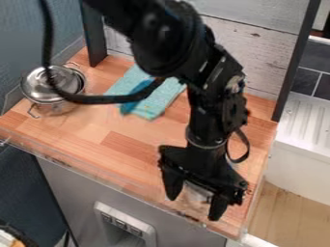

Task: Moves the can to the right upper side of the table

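The black gripper (195,197) hangs over the front right part of the wooden table, its two fingers spread well apart and pointing down toward the front edge. Between and behind them, a silvery, pale object (198,190) shows in part; it looks like the can. Most of it is hidden by the gripper, and whether the fingers touch it cannot be made out.
A metal pot with a lid (53,84) stands at the table's left. A teal cloth (161,99) with a blue item (132,100) on it lies toward the back. Dark posts and a pale plank wall bound the rear; a white sink (299,144) is at the right.
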Controlling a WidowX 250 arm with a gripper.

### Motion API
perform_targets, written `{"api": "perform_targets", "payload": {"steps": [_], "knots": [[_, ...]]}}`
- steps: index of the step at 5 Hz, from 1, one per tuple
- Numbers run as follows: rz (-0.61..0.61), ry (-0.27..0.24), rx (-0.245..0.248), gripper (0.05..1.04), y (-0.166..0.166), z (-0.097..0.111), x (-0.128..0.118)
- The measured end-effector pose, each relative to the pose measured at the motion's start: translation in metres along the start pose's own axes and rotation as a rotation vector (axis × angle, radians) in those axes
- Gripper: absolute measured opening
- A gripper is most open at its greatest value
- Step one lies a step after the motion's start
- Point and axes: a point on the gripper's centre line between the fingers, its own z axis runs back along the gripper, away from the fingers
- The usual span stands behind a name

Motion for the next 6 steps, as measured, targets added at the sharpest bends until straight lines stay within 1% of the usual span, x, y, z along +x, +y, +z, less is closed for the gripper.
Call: {"api": "perform_targets", "payload": {"steps": [1,2,4,5,6], "knots": [[0.021,0.021,0.000,0.999,0.005,-0.005,0.011],[0.047,0.004,-0.008,1.000,0.007,-0.001,0.034],[0.123,-0.018,-0.033,1.000,0.017,-0.002,0.085],[0.139,-0.029,-0.028,1.000,0.017,-0.002,0.106],[0.148,-0.044,-0.015,1.000,0.023,0.000,0.121]]}}
